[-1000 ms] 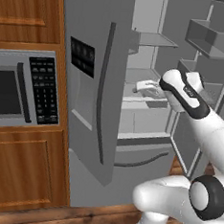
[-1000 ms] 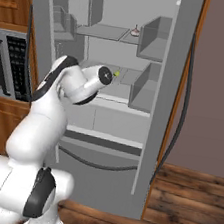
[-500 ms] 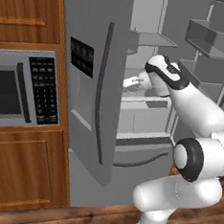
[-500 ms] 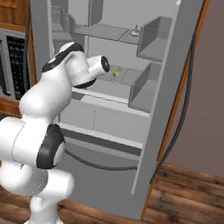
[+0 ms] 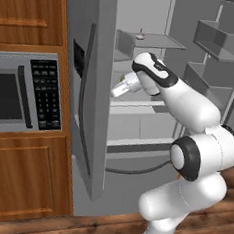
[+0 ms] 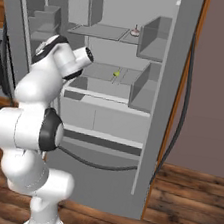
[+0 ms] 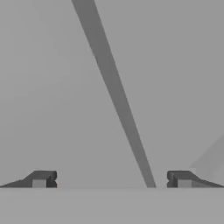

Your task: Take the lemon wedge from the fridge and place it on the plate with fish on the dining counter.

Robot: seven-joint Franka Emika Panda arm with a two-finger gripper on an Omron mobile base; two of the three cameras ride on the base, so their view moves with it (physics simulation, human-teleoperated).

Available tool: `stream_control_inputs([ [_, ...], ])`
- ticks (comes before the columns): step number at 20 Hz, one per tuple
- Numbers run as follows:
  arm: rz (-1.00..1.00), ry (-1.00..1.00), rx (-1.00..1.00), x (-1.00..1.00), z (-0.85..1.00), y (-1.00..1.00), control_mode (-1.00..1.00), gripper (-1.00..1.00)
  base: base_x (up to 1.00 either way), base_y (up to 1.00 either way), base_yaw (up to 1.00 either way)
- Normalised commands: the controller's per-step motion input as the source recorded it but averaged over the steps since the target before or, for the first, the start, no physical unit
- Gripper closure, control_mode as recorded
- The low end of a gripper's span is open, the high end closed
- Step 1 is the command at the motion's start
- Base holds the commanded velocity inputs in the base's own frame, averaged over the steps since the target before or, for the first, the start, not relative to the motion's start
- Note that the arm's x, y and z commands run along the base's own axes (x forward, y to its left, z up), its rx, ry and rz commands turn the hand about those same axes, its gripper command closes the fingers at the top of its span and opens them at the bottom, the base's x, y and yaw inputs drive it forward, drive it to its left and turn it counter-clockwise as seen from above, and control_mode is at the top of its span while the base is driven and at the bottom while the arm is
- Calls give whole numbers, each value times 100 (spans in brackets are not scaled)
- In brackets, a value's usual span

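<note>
The white arm (image 5: pixel 190 110) reaches into the open fridge (image 5: pixel 143 66) beside the microwave (image 5: pixel 20 93).

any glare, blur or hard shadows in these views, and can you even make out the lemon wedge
Left base view: flat, even light, no glare, soft edges. Right base view: the lemon wedge is a tiny blurry yellow-green speck on the fridge shelf. Hand view: featureless grey crossed by one dark diagonal band, gripper open.

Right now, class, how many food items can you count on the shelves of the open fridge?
2. A lemon wedge lies on the middle shelf; a small pinkish item sits on the upper shelf. The door bins and the arm may hide others.
</note>
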Motion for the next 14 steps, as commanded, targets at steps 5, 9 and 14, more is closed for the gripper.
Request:
stream_control_inputs([
  [5,12,-3,-3,0,-9,66,-100,-100,0,0,0],
  [9,-6,-4,4,-68,4,-59,-100,-100,0,0,0],
  [14,-22,-1,5,-100,1,-100,-100,-100,0,0,0],
])
